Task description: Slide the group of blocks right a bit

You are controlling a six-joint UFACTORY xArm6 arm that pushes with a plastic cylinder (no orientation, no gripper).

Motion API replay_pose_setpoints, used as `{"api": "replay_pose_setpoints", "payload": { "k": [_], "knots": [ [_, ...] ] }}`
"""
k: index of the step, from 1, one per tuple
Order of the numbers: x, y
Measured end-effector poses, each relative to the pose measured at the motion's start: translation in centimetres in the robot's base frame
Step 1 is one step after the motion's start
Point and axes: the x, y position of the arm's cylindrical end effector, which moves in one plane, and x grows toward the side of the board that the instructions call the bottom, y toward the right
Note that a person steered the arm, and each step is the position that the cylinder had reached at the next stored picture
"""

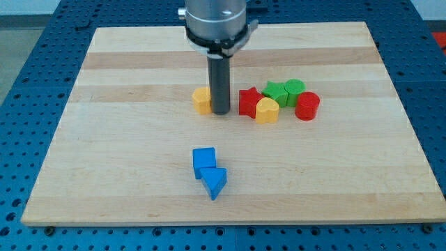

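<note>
Eight blocks sit on the tabletop (125,181). My tip (221,111), a bare rod with no gripper to open or close, rests just beside the yellow block (202,100), between it and the red star (249,102). Clustered toward the right edge are the yellow heart (267,110), green star (275,92), green cylinder (295,89) and red cylinder (306,106). Toward the bottom edge, the blue cube (204,161) touches the blue triangle (215,183).
</note>
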Motion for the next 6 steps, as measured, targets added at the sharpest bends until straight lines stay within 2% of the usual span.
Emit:
{"api": "replay_pose_setpoints", "payload": {
  "k": [1, 4, 6],
  "knots": [
    [-0.3, -0.2],
    [3.2, 6.1],
    [3.3, 5.8]
  ]
}}
